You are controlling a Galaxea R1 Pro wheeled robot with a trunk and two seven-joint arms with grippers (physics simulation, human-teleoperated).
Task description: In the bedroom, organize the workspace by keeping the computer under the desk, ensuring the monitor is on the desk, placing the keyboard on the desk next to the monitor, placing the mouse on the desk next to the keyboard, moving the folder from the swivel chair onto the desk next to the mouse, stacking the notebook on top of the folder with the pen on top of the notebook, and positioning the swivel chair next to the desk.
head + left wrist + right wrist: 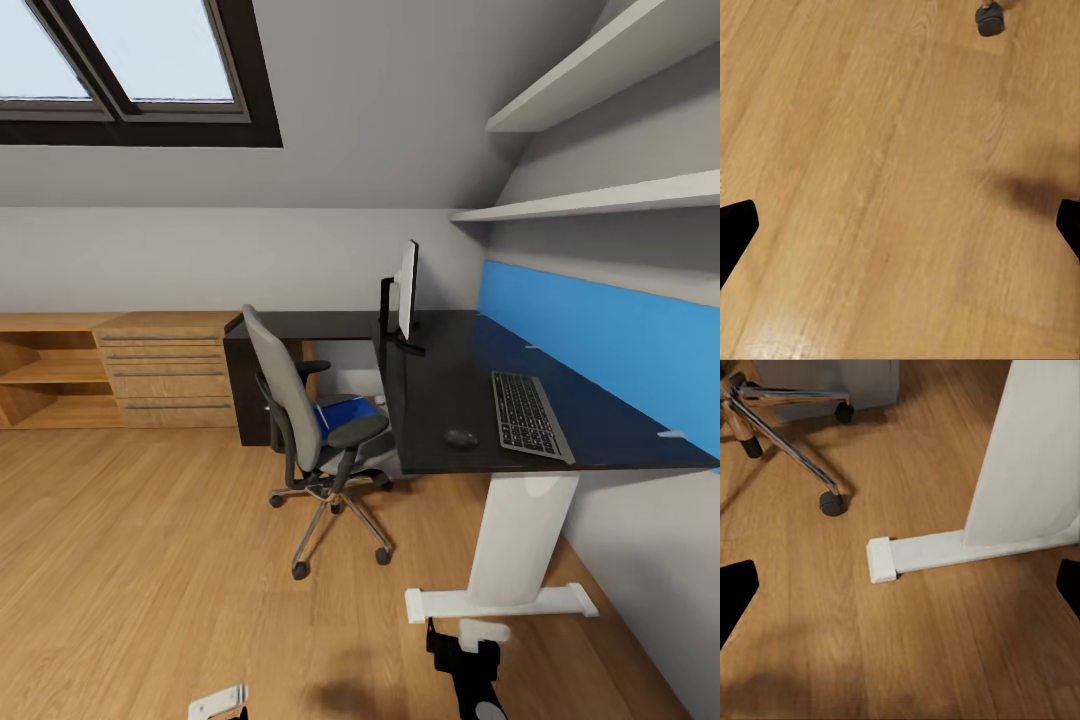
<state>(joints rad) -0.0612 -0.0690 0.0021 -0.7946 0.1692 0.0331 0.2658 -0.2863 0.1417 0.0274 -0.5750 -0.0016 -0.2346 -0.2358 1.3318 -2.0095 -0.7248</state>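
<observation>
Both grippers empty, hanging low over the floor (150,560). Right gripper (900,585): dark fingertips sit at opposite edges of the right wrist view, so jaws spread wide, nothing between them; it looks down on the white foot of the desk (450,370) pedestal. Left gripper (900,225): same spread, nothing held, over bare planks with one chair castor near it. Landmark = desk. Done as far as visible: monitor (407,290) upright on the desk top at its far end; keyboard (527,414) flat on the top toward the near end, by the blue back panel (600,340), well apart from the monitor, so "next to" is arguable; mouse (461,437) on the top just beside the keyboard. Left to do: folder (345,412) lies on the seat of the swivel chair (310,430), which stands right at the desk's edge, turned partly away. A grey box by the castors in the right wrist view may be the computer (832,386); looks under the desk, can't confirm. Can't spot notebook or pen. Judgement: roughly half done; folder move and stack remain. Materials: desk top glossy black, reflective; pedestal matte white slab with flat foot; chair grey fabric, chrome star base, black castors; floor light wood planks; oak drawer unit (165,370) beyond the desk's far end.
</observation>
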